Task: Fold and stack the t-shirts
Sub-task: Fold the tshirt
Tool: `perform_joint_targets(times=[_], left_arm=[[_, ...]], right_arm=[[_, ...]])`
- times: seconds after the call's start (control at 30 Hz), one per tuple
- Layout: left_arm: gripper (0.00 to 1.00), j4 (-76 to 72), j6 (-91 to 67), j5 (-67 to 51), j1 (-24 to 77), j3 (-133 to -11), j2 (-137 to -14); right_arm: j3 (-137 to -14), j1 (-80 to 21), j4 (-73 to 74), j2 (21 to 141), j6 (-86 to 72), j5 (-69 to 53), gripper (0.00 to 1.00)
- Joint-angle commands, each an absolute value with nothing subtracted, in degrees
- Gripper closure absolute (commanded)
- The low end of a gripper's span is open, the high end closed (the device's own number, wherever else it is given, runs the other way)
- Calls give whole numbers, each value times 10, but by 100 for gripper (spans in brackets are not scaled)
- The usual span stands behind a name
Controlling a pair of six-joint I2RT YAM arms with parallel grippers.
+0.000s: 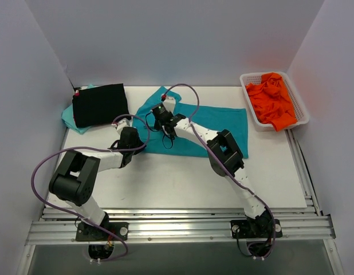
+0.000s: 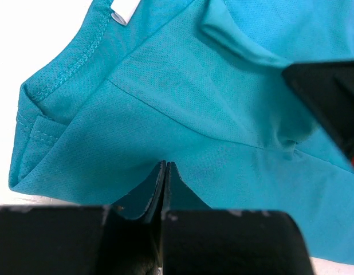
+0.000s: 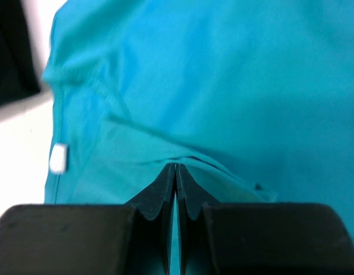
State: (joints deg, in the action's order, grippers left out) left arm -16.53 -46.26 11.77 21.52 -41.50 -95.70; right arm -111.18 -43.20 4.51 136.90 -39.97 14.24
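The teal soft-cloth t-shirt [image 1: 214, 129] lies spread across the middle of the white table [image 1: 183, 183], partly folded, with its collar end toward the left and a white neck tag [image 2: 124, 10] showing in the left wrist view. Left gripper [image 2: 165, 169] has its jaws pressed together with their tips on the smooth teal fabric, no cloth between them, near the collar and shoulder seam; right gripper [image 3: 175, 170] is clamped together on a ridge of the same shirt close by, so both arms are at the shirt's left part, very near each other. Risks, as I judge them: the right pinch looks shallow, only a small fold between the fingertips, so the cloth could slip out on a lift or drag and the fold would collapse. The two wrists are crowded, and the purple cable [image 1: 183, 91] loops right over them, so a crossing move could bump the arms together or snag it. If only the top layer is caught, pulling would separate the layers and give a crooked fold. Just left of this, the folded black t-shirt [image 1: 99, 104] sits on another teal t-shirt [image 1: 69, 119] at the far left corner; a wide swing could knock that stack. The bright orange crumpled t-shirts [image 1: 272, 98] wait in the white plastic mesh basket [image 1: 297, 97] at far right, well apart and not at risk.
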Motion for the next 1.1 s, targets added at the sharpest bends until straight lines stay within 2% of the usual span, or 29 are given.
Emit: perform_joint_targets(times=[0.0, 0.3, 0.33, 0.37, 0.4, 0.43, 0.5, 0.67, 0.73, 0.77, 0.8, 0.83, 0.9, 0.93, 1.0, 1.07], left_arm=[[98, -185, -456, 120, 210, -430, -959], [98, -179, -456, 128, 209, -423, -937], [98, -179, -456, 130, 209, -423, -937], [98, -178, -456, 131, 209, -423, -935], [98, -176, -455, 131, 209, -426, -935], [98, -167, -454, 137, 209, -428, -933], [98, -153, -446, 149, 209, -434, -915], [98, -96, -431, 204, 208, -447, -834], [93, -69, -428, 218, 207, -447, -807], [91, -63, -427, 229, 208, -441, -777], [86, -62, -427, 231, 208, -435, -762], [67, -60, -427, 232, 207, -428, -748], [46, -60, -433, 232, 208, -405, -713], [28, -58, -438, 231, 209, -397, -703], [19, -54, -466, 225, 214, -371, -686], [15, -66, -485, 214, 216, -349, -679]], right_arm=[[-1151, -394, 55, 1398, -385, 134, 100], [-1172, -336, 7, 1425, -355, 93, 100], [-1168, -336, -12, 1419, -346, 84, 97], [-1160, -337, -54, 1404, -333, 72, 88], [-1141, -337, -77, 1392, -309, 67, 52], [-1132, -338, -97, 1383, -295, 62, 33], [-1127, -341, -126, 1357, -261, 85, 0], [-1109, -343, -119, 1280, -208, 158, 0], [-1069, -346, -124, 1237, -201, 220, 0], [-1010, -350, -136, 1185, -203, 241, 0], [-979, -352, -138, 1157, -207, 263, 0], [-948, -353, -136, 1100, -227, 305, 0], [-843, -356, -135, 1045, -247, 332, 0], [-806, -357, -131, 991, -260, 350, 0], [-706, -357, -115, 943, -321, 368, 0], [-645, -358, -95, 884, -375, 376, 0]])
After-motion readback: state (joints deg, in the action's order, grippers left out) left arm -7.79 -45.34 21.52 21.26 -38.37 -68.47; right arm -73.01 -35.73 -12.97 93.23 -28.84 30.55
